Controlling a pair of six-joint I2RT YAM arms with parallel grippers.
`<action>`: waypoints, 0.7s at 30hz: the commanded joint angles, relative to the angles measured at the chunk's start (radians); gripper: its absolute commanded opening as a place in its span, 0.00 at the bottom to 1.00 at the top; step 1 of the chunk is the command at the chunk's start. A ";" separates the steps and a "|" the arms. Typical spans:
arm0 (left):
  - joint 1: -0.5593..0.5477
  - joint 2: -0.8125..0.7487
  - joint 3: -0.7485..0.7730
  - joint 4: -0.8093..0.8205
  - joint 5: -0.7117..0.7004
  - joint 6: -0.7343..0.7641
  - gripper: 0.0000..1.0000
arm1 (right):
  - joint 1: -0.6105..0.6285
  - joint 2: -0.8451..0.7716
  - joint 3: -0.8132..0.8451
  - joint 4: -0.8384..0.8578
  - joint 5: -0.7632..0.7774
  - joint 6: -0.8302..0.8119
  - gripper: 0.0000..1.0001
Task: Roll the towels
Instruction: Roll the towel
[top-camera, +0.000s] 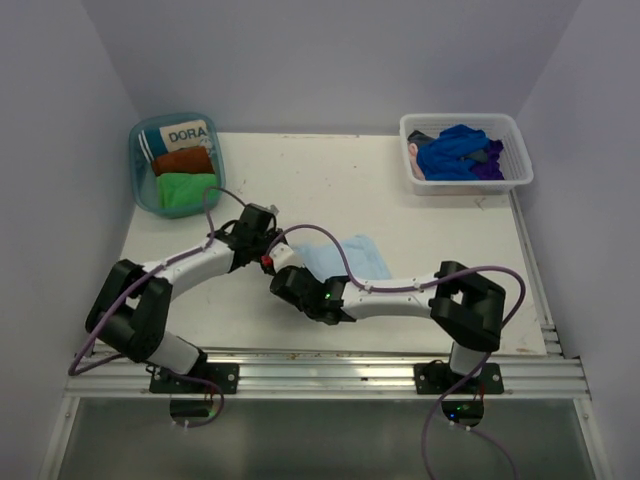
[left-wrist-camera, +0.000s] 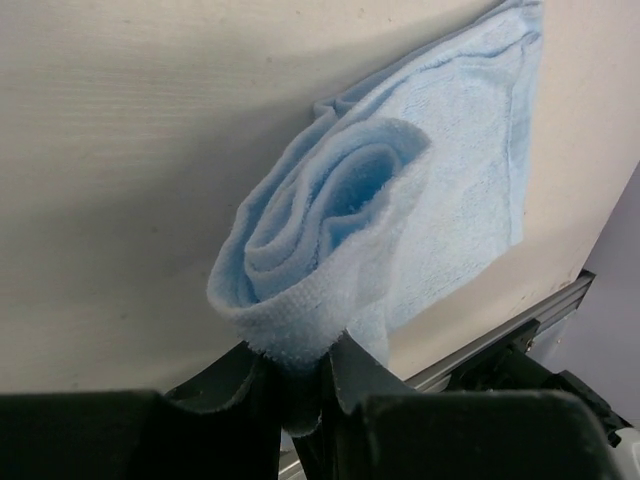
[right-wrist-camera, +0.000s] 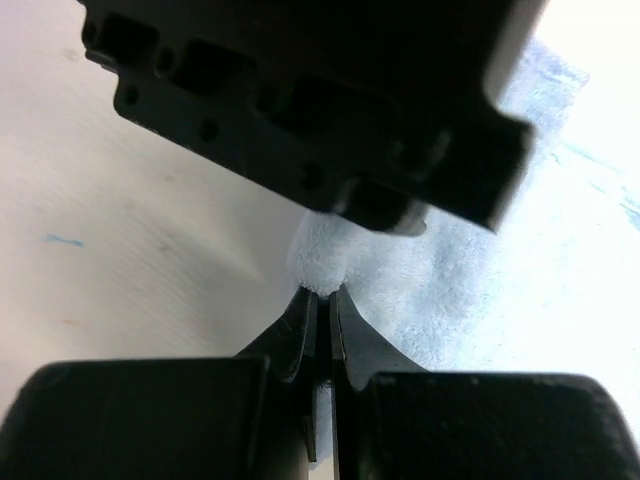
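Observation:
A light blue towel (top-camera: 352, 258) lies on the table's middle, its left end wound into a loose roll (left-wrist-camera: 320, 235) and the rest flat. My left gripper (left-wrist-camera: 300, 368) is shut on the roll's near edge. My right gripper (right-wrist-camera: 323, 293) is shut on the same towel's (right-wrist-camera: 400, 270) rolled end from the opposite side, with the left gripper's black body (right-wrist-camera: 310, 110) just above it. In the top view both grippers meet at the towel's left end, left (top-camera: 266, 238), right (top-camera: 284, 266). A green towel (top-camera: 187, 189) and a rust-brown towel (top-camera: 184, 160) lie in the teal bin. Dark blue (top-camera: 452, 152) and purple (top-camera: 490, 168) towels lie in the white basket.
The teal bin (top-camera: 140, 185) stands at the back left and also holds the white-and-teal "DORA" item (top-camera: 184, 133). The white basket (top-camera: 520, 160) stands at the back right. An aluminium rail (top-camera: 330, 375) runs along the table's near edge.

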 joint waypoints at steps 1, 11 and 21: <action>0.076 -0.106 -0.032 -0.003 0.002 0.001 0.10 | -0.001 -0.021 0.021 0.096 -0.127 -0.011 0.00; 0.110 -0.178 -0.003 -0.105 -0.022 0.056 0.74 | -0.145 -0.116 -0.083 0.266 -0.535 0.159 0.00; 0.116 -0.193 0.078 -0.152 -0.061 0.077 0.73 | -0.311 -0.147 -0.149 0.349 -0.854 0.335 0.00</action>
